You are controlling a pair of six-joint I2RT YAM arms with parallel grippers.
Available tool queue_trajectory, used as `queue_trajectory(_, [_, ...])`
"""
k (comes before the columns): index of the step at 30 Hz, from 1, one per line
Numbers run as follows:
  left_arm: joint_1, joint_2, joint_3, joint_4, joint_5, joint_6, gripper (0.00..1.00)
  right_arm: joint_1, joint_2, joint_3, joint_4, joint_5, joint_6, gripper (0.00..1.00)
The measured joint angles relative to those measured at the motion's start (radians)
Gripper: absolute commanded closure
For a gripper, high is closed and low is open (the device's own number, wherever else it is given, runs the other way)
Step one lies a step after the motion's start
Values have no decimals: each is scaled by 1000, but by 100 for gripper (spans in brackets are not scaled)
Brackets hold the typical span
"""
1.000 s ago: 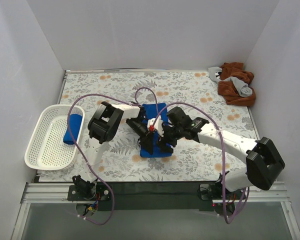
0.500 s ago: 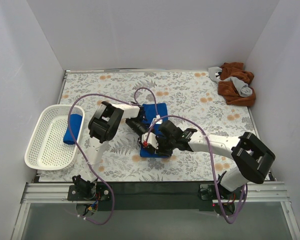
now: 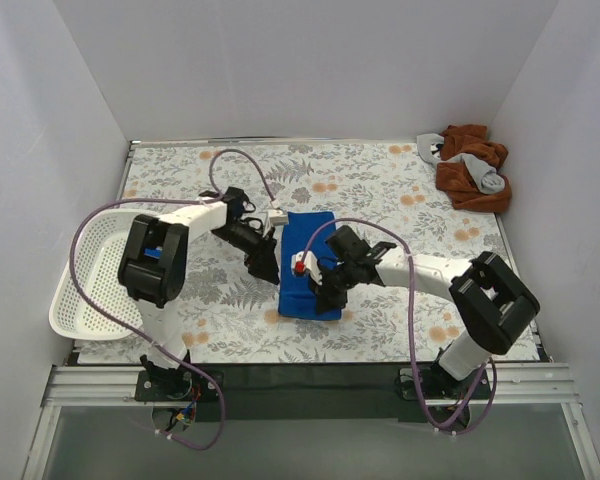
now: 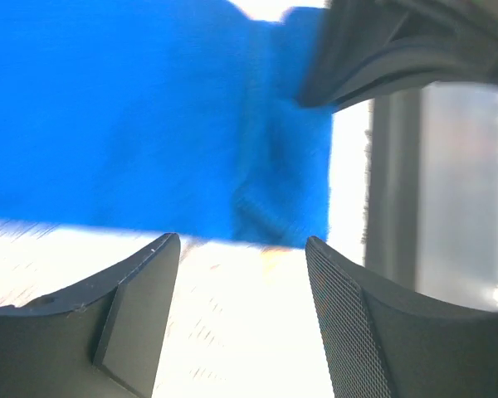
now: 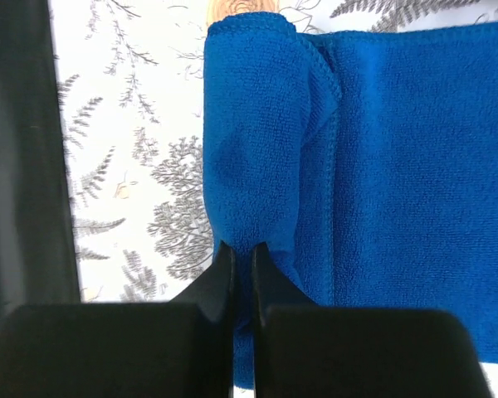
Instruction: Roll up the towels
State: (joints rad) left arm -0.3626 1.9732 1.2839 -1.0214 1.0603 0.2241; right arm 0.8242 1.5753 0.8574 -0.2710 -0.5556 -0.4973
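Towel [image 3: 310,245] part-rolled near the table's [image 3: 400,200] front edge.
Right gripper [image 5: 241,249] pinches the rolled end; left gripper [image 4: 242,242] hangs spread beside it.

Soft fuzzy cloth towel [image 5: 382,149], matt black plastic left tool [image 4: 242,243], white perforated plastic basket [image 3: 92,292]

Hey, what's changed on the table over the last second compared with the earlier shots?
The left end effector let go of the blue towel, opened and drew back off its left edge, its arm swinging out over the white basket. The right end effector moved to the towel's near end and shut on the folded edge. Towel, basket and the brown and grey cloth pile stayed put.
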Motion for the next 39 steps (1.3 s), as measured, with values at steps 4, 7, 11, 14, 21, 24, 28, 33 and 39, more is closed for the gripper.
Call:
queue_trajectory(4, [89,-153,-73,137,-79,-67,40,-58,78,72,-83,-116,22,99])
queue_trajectory(7, [94,-327,-169,251,-163,-86,37,-103,175,156,-158,-213,31,99])
queue_trajectory(11, [-52,-589,-331,394,-317,-61,37,-150,299,246,-243,-335,35,99])
queue_trajectory(14, [-231,-726,-448,502,-423,-40,37,-175,387,313,-315,-420,26,99])
queue_trajectory(21, [-494,-804,-626,689,-703,31,38,-211,525,399,-451,-568,-20,99])
queue_trajectory(24, [-558,-801,-665,755,-781,74,39,-220,563,423,-492,-603,-36,98])
queue_trajectory(28, [-627,-784,-700,836,-841,137,43,-232,621,455,-558,-654,-65,98])
queue_trajectory(33, [-681,-729,-749,909,-879,192,50,-242,675,498,-632,-690,-92,97])
queue_trajectory(39, [-692,-621,-746,975,-923,219,80,-242,684,516,-665,-677,-106,81])
